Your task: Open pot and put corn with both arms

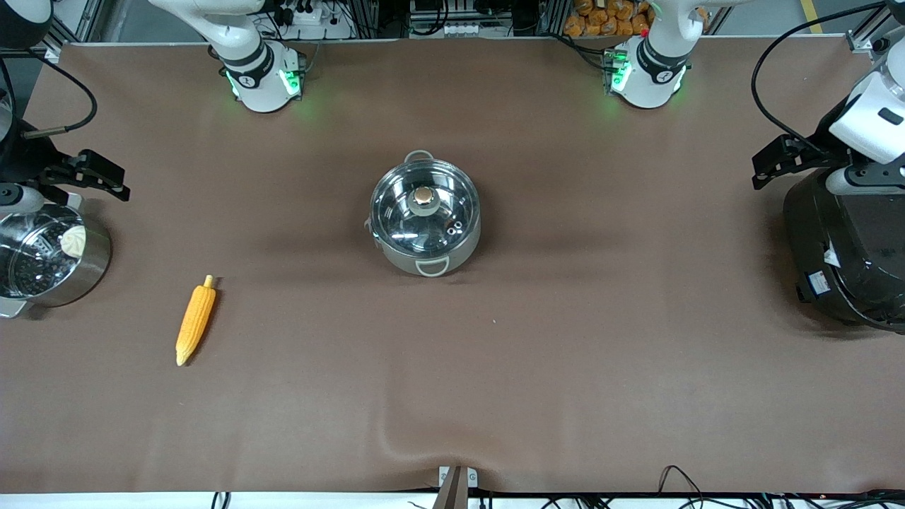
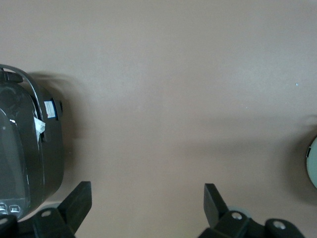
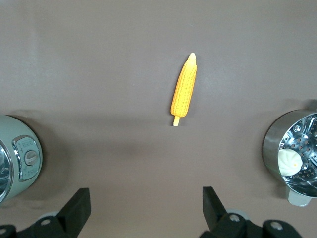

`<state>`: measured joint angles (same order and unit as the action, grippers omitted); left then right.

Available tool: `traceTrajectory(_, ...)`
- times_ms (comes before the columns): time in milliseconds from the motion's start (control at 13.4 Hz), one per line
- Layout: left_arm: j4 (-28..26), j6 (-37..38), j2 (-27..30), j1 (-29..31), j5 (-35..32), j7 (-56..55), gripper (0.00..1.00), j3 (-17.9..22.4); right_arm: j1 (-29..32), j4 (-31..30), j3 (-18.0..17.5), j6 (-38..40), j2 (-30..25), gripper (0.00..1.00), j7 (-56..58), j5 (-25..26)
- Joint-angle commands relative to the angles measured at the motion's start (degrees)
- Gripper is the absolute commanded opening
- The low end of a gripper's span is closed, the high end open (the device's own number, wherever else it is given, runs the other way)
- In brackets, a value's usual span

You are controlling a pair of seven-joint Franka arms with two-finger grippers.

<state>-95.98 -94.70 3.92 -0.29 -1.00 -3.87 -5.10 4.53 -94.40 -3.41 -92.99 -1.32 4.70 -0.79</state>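
The pot (image 1: 426,219) stands in the middle of the table with its glass lid (image 1: 424,208) on, tan knob (image 1: 423,197) up. The corn (image 1: 196,320) lies on the brown mat, nearer to the front camera than the pot and toward the right arm's end. It also shows in the right wrist view (image 3: 184,90), with the pot's edge (image 3: 17,156). My right gripper (image 1: 106,180) hangs open and empty above the steamer pot's edge, apart from the corn. My left gripper (image 1: 771,164) hangs open and empty beside the rice cooker. The right gripper (image 3: 146,208) and the left gripper (image 2: 147,206) both show wide-apart jaws.
A steel pot with a steamer insert (image 1: 42,258) holding a white bun stands at the right arm's end of the table. A big black rice cooker (image 1: 848,247) stands at the left arm's end and shows in the left wrist view (image 2: 25,158).
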Motion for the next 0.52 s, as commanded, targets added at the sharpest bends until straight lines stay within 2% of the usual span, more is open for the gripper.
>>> traceTrajectory(0, 3.2, 0.1, -2.1, -0.9, -1.6, 0.1, 1.0, -1.1, 2.7, -0.3, -0.1, 0.3, 0.0, 1.0, -0.9, -0.1)
traceTrajectory(224, 3.3, -0.4, -4.3, -1.8, -0.9, -6.0, 1.0, -6.1, 3.9, -1.4, -0.1, 0.1, 2.3, 1.0, 0.0, -0.3)
traceTrajectory(374, 3.5, -0.7, -7.4, -4.4, -1.3, -15.2, 1.0, -11.0, 4.3, -1.6, -0.1, -1.0, 5.6, 1.0, 0.0, -0.3)
traceTrajectory(448, 5.4, -1.0, -9.4, -6.2, -1.4, -21.6, 1.0, -12.1, 5.0, -1.7, -0.1, -2.0, 7.1, 1.0, 0.0, -0.2)
